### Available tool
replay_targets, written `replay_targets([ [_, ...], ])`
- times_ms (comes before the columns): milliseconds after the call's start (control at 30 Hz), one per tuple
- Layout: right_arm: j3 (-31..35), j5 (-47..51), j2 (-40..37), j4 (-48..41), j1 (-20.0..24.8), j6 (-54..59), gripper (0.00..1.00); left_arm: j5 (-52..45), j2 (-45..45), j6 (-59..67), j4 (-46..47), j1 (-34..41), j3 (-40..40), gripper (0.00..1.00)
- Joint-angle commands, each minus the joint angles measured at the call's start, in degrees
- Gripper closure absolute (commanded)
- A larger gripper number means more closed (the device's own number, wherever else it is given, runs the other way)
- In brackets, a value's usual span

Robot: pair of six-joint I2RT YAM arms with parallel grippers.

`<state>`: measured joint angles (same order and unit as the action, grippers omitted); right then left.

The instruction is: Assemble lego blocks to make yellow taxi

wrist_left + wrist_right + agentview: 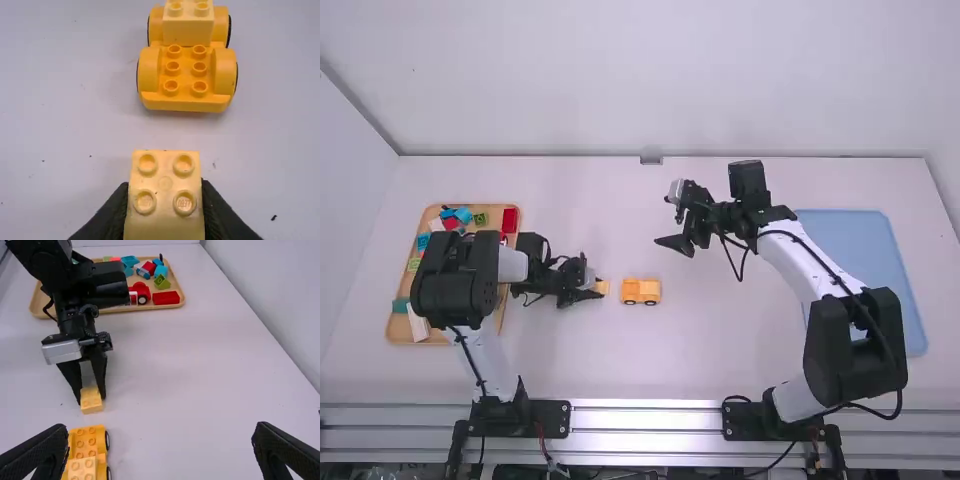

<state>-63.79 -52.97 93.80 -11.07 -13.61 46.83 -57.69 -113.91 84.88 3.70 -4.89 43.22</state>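
My left jaws [590, 287] are gripping 1 smooth, boxy, pale-yellow plastic block [165, 182], 4 round studs showing. Near it, 1 orange-yellow car base [187, 102] with 6 bare studs is sitting on the tabletop [670, 370], carrying 1 pale block [187, 32]. My right jaws [675, 243] are hanging released. 1 wooden tray [400, 331] is holding coloured blocks; 1 blue tray [845, 240] is lying rightward.

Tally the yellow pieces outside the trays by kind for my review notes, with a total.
Wheeled base: 1
Mounted block, on the base: 1
Held block, between the fingers of the left gripper: 1
Total: 3
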Motion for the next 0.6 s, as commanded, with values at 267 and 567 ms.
replay_targets([
  [267, 0.3, 0.6, -0.1, -5.2, 0.3, 5.0, 0.02, -2.9, 2.8, 0.8, 12.1, 0.1, 4.6, 0.83],
  [567, 12.0, -6.4, 1.9, 2.6, 1.4, 12.3, 0.02, -6.5, 6.3, 8.6, 18.0, 3.2, 5.9, 0.79],
])
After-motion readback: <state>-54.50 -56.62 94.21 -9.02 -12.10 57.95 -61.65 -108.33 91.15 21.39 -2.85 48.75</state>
